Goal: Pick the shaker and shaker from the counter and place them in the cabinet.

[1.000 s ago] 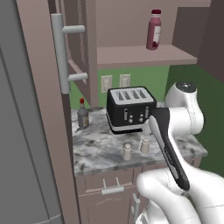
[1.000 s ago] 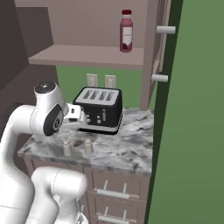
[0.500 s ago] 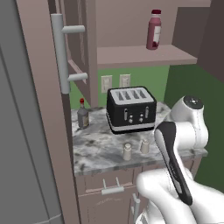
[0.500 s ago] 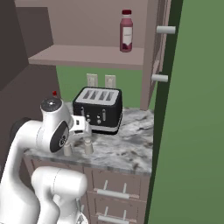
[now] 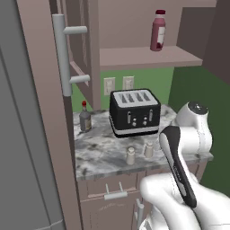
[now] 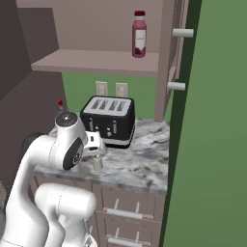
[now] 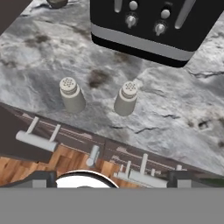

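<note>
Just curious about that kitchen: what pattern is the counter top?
The counter is grey marble with dark veins and blotches, clearest in the hand view.

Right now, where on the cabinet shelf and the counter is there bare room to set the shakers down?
The cabinet shelf is bare left of the maroon bottle, up to the open door. On the counter, there is free marble between the small red-capped bottle and the toaster. It is crowded in front of the toaster, where both shakers stand.
</note>
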